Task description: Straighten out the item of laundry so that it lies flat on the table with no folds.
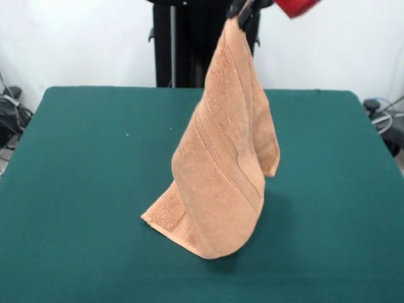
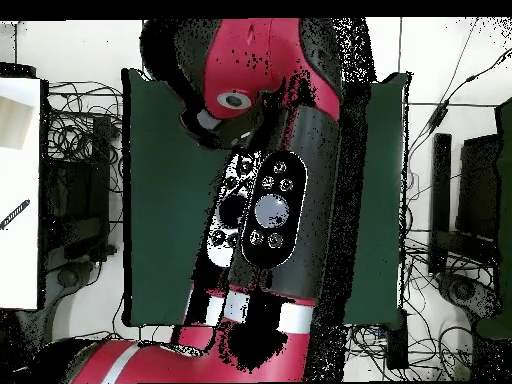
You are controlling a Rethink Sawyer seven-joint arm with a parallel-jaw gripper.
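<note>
- The pincer [image 1: 242, 14] is up at the top of the front view, clamped on one corner of the orange-tan towel [image 1: 221, 170], so the cloth hangs from it in a long drooping cone.
- The towel's lower end rests on the green table [image 1: 82, 189], roughly mid-table, with one bottom corner splayed out flat and the rest curled under itself.
- Two woven bands run slantwise down the hanging cloth (I can't spot the white loop tag from here).
- From overhead the red and black arm [image 2: 255, 215] covers the middle of the table, and the towel is hidden beneath it.
- The step in hand looks like a lift-and-drag to open the folds; the task seems far from finished.
- To do it well, I'd say carry the held corner away from the grounded one, low and slow, so the resting edge anchors and the cloth unrolls rather than tumbles.
- Letting go from this height would likely drop it in a heap.
</note>
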